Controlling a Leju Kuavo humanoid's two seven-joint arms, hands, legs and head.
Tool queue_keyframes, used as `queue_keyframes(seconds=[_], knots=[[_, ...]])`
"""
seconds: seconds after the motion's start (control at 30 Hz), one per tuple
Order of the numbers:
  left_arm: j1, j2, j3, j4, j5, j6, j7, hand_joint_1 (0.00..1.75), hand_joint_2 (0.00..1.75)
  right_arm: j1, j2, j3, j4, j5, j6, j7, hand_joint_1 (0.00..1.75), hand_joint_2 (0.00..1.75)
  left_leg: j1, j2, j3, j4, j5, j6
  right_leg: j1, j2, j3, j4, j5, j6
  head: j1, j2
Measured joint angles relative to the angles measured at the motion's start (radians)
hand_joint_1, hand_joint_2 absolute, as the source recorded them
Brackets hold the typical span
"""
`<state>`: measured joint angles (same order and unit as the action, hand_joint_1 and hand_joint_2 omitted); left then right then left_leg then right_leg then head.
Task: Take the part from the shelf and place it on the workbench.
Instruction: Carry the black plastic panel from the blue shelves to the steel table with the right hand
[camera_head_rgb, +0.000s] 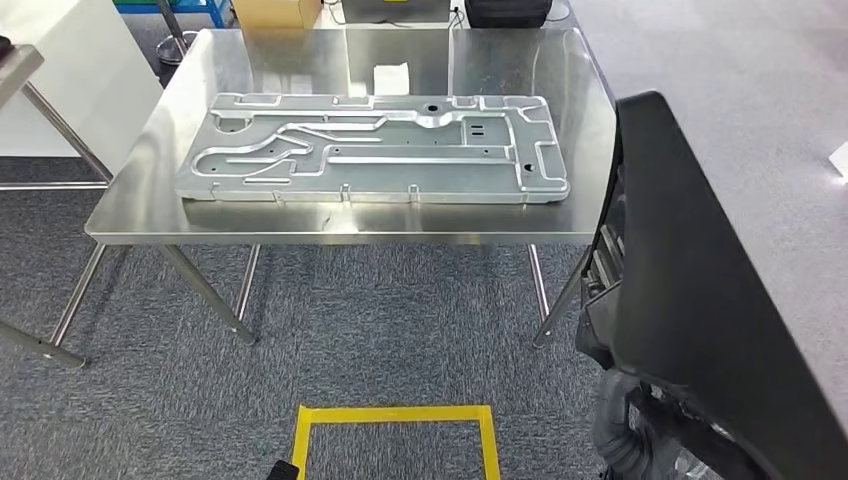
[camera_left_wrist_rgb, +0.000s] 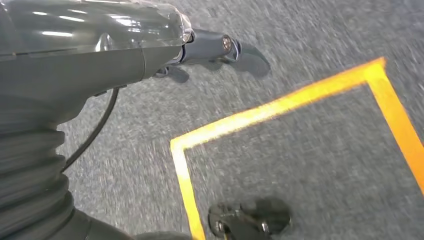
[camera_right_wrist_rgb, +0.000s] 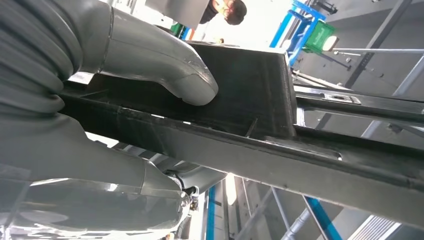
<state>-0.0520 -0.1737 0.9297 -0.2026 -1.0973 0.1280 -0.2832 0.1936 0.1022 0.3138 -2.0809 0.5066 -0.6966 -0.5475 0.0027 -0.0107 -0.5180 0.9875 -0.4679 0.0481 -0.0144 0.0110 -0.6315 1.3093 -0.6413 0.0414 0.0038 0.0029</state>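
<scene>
The part is a long black panel that rises at a tilt along the right side of the head view, off to the right of the table. My right hand grips it, with the thick grey thumb pressed on one face of the black panel and the fingers hidden behind it. The wrist's ribbed cover sits under the panel's lower end. The steel workbench stands ahead. My left hand hangs over the carpet holding nothing, its dark fingers stretched out.
A large machined aluminium plate covers most of the workbench, with a white slip behind it. A yellow tape square marks the floor in front. Another table stands at the left. A person is behind me.
</scene>
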Motion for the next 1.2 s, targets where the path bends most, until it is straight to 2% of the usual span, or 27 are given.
queue_keyframes(seconds=[0.03,0.07,0.1,0.17,0.2,0.23,0.3,0.33,0.37,0.4,0.5,0.53,0.57,0.63,0.67,0.73,0.8,0.83,0.87,0.93,1.2], knots=[[0.002,-0.001,0.000,0.000,0.000,0.000,0.000,0.00,1.75,0.001,0.000,0.000,0.000,0.000,0.000,0.000,1.75,1.75,0.004,-0.001,0.025,-0.005,-0.013,-0.003,-0.003,-0.002,-0.022,-0.016,-0.043,0.007,0.000,0.000],[0.003,-0.002,0.000,0.000,0.000,0.000,-0.001,0.00,1.75,0.001,0.000,0.000,0.000,0.000,0.000,0.000,1.75,1.75,0.008,-0.003,0.048,-0.008,-0.027,-0.008,-0.007,-0.004,-0.036,-0.050,-0.059,0.013,0.001,0.000],[0.004,-0.003,0.001,0.000,0.001,0.000,-0.001,0.00,1.75,0.002,-0.001,0.000,0.000,0.000,0.000,0.000,1.75,1.75,0.011,-0.004,0.069,-0.009,-0.043,-0.013,-0.010,-0.007,-0.043,-0.099,-0.036,0.016,0.001,0.000],[0.004,-0.003,0.002,0.000,0.002,0.000,-0.001,0.00,1.75,0.004,-0.001,-0.001,0.001,0.000,0.000,0.001,1.75,1.75,0.014,-0.006,0.104,-0.008,-0.076,-0.025,-0.014,-0.017,-0.044,-0.215,0.110,0.015,0.003,0.000],[0.003,-0.003,0.003,0.000,0.002,0.000,-0.001,0.00,1.75,0.006,-0.002,-0.002,0.001,0.000,0.000,0.002,1.75,1.75,0.013,-0.006,0.118,-0.009,-0.093,-0.032,-0.013,-0.021,-0.040,-0.251,0.177,0.009,0.003,0.000],[0.001,-0.003,0.004,0.000,0.003,0.000,-0.002,0.00,1.75,0.007,-0.002,-0.003,0.001,0.000,0.000,0.003,1.75,1.75,0.011,-0.005,0.133,-0.007,-0.103,-0.040,-0.012,-0.023,-0.037,-0.272,0.222,-0.001,0.002,0.000],[-0.007,-0.003,0.005,-0.001,0.006,0.001,-0.003,0.00,1.75,0.008,-0.002,-0.005,-0.001,0.000,0.000,0.007,1.75,1.75,0.008,-0.003,0.149,0.007,-0.108,-0.054,-0.010,-0.018,-0.022,-0.275,0.236,-0.026,-0.002,0.000],[-0.011,-0.002,0.006,-0.001,0.007,0.002,-0.004,0.00,1.75,0.008,-0.002,-0.005,-0.002,0.000,0.000,0.008,1.75,1.75,0.009,-0.001,0.148,0.028,-0.105,-0.058,-0.011,-0.016,-0.015,-0.277,0.239,-0.037,-0.002,0.000],[-0.015,-0.002,0.006,-0.001,0.008,0.002,-0.004,0.00,1.75,0.008,-0.002,-0.005,-0.003,0.000,0.000,0.008,1.75,1.75,0.010,0.001,0.133,0.061,-0.113,-0.060,-0.012,-0.015,-0.009,-0.278,0.239,-0.046,-0.004,0.000],[-0.017,-0.002,0.006,-0.001,0.010,0.002,-0.005,0.00,1.75,0.008,-0.002,-0.006,-0.004,0.000,0.000,0.008,1.75,1.75,0.011,0.002,0.109,0.108,-0.135,-0.060,-0.011,-0.015,-0.005,-0.279,0.236,-0.054,-0.005,0.000],[-0.015,-0.003,0.007,-0.001,0.011,0.002,-0.005,0.00,1.75,0.011,-0.002,-0.007,-0.003,0.001,0.000,0.009,1.75,1.75,0.011,0.004,0.005,0.264,-0.239,-0.065,-0.004,-0.013,-0.002,-0.279,0.224,-0.065,-0.009,0.000],[-0.011,-0.003,0.008,-0.001,0.011,0.002,-0.004,0.00,1.75,0.012,-0.002,-0.007,-0.002,0.001,0.000,0.009,1.75,1.75,0.011,0.004,-0.016,0.278,-0.246,-0.065,-0.001,-0.011,0.000,-0.279,0.220,-0.066,-0.009,0.000],[-0.007,-0.003,0.008,-0.001,0.011,0.000,-0.004,0.00,1.75,0.013,-0.002,-0.007,-0.001,0.001,0.000,0.009,1.75,1.75,0.010,0.004,-0.023,0.257,-0.225,-0.063,0.002,-0.010,0.003,-0.278,0.217,-0.067,-0.009,0.000],[-0.003,-0.002,0.011,-0.001,0.011,-0.006,-0.006,0.00,1.75,0.013,-0.002,-0.007,0.000,0.001,0.000,0.009,1.75,1.75,0.007,0.006,0.000,0.139,-0.131,-0.047,0.006,-0.009,0.009,-0.277,0.212,-0.065,-0.010,0.000],[-0.003,-0.001,0.012,-0.001,0.011,-0.009,-0.008,0.00,1.75,0.013,-0.002,-0.007,0.001,0.001,0.000,0.009,1.75,1.75,0.003,0.008,0.010,0.084,-0.097,-0.040,0.008,-0.010,0.012,-0.277,0.211,-0.063,-0.008,0.000],[-0.003,0.000,0.015,-0.001,0.011,-0.013,-0.010,0.00,1.75,0.013,-0.002,-0.008,0.002,0.001,0.000,0.009,1.75,1.75,-0.004,0.010,0.013,0.031,-0.068,-0.034,0.009,-0.011,0.010,-0.275,0.210,-0.057,-0.008,0.000],[-0.001,0.000,0.016,-0.001,0.011,-0.015,-0.012,0.00,1.75,0.014,-0.002,-0.008,0.003,0.001,0.000,0.009,1.75,1.75,-0.005,0.008,0.010,0.025,-0.057,-0.044,0.010,-0.011,0.008,-0.275,0.207,-0.061,-0.008,0.000],[0.000,0.000,0.016,-0.001,0.011,-0.017,-0.014,0.00,1.75,0.014,-0.003,-0.008,0.004,0.001,0.000,0.009,1.75,1.75,-0.005,0.007,0.010,0.022,-0.045,-0.045,0.010,-0.010,0.008,-0.275,0.206,-0.060,-0.007,0.000],[0.000,0.000,0.017,-0.001,0.011,-0.018,-0.017,0.00,1.75,0.014,-0.003,-0.008,0.004,0.001,0.000,0.009,1.75,1.75,-0.006,0.007,0.010,0.023,-0.046,-0.044,0.010,-0.010,0.009,-0.277,0.207,-0.059,-0.006,0.000],[-0.001,0.000,0.019,-0.001,0.015,-0.018,-0.023,0.00,1.75,0.014,-0.004,-0.008,0.005,0.001,0.000,0.010,1.75,1.75,-0.009,0.007,0.011,0.024,-0.047,-0.035,0.007,-0.011,0.012,-0.281,0.211,-0.046,-0.006,0.000],[-0.001,0.000,0.030,-0.001,0.022,-0.014,-0.024,0.00,1.75,0.020,-0.004,-0.008,0.005,0.004,0.000,0.012,1.75,1.75,-0.017,0.007,0.011,0.025,-0.052,-0.018,-0.001,-0.010,0.020,-0.292,0.212,-0.026,-0.006,0.000]])
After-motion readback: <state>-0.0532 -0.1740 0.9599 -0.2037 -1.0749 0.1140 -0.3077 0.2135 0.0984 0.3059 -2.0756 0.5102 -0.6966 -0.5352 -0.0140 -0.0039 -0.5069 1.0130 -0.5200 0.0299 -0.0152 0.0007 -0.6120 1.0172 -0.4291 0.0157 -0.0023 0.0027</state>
